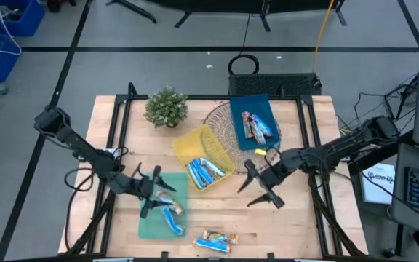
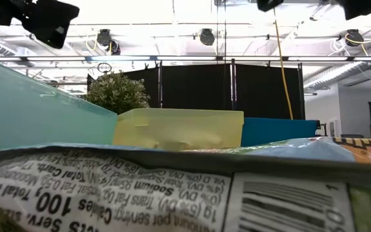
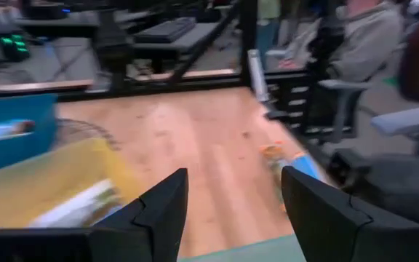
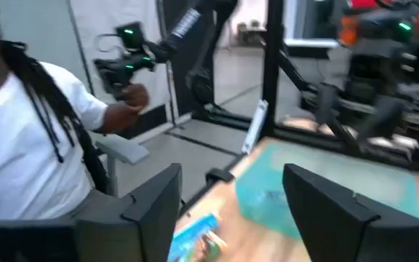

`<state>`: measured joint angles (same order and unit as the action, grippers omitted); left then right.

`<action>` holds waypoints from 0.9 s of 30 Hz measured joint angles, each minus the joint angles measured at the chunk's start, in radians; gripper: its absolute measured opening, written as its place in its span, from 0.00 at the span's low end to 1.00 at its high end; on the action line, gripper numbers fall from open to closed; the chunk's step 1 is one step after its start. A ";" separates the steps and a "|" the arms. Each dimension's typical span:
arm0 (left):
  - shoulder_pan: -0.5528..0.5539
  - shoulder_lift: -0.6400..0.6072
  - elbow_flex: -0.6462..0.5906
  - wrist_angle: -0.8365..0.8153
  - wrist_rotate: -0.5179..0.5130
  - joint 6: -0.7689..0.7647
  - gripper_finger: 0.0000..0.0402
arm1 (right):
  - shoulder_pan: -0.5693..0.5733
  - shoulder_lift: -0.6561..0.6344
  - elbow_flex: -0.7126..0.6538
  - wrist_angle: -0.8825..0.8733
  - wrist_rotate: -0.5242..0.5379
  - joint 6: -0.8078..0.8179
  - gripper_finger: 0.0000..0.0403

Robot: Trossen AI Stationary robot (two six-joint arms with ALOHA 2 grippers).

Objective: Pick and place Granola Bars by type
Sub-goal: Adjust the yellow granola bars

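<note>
My left gripper (image 1: 153, 191) hangs over the green tray (image 1: 148, 218), its jaws standing apart with nothing between them, as my left wrist view shows; two bars (image 1: 170, 209) lie in that tray just beside it, so I judge this is where that kind belongs. My right gripper (image 1: 259, 185) hovers over bare wood on the far side of the yellow tray (image 1: 218, 145) from the green tray; its jaws are wide too, and empty. The Granola Bars are split by kind: blue-and-white ones (image 1: 204, 172) in the yellow tray just beside the green one, others (image 1: 257, 126) in the blue tray (image 1: 262, 105) beyond that, well apart from the green tray. A last pair of bars (image 1: 217, 241) lies loose on the table (image 1: 297, 225) near the green tray's front corner, unsorted; I judge those come next. A person (image 4: 28, 138) sits beyond the table's edge in my right wrist view; a potted plant (image 1: 166, 106) stands behind the green tray.
</note>
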<state>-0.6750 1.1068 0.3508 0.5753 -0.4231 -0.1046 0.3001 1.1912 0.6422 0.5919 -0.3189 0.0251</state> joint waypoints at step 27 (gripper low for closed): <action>0.058 -0.807 -0.340 -0.260 -0.228 0.169 0.56 | 0.057 0.008 0.001 -0.003 0.034 -0.003 0.43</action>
<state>-0.6167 0.2996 0.0109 0.3156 -0.6513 0.0640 0.3573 1.1994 0.6434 0.5893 -0.2846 0.0225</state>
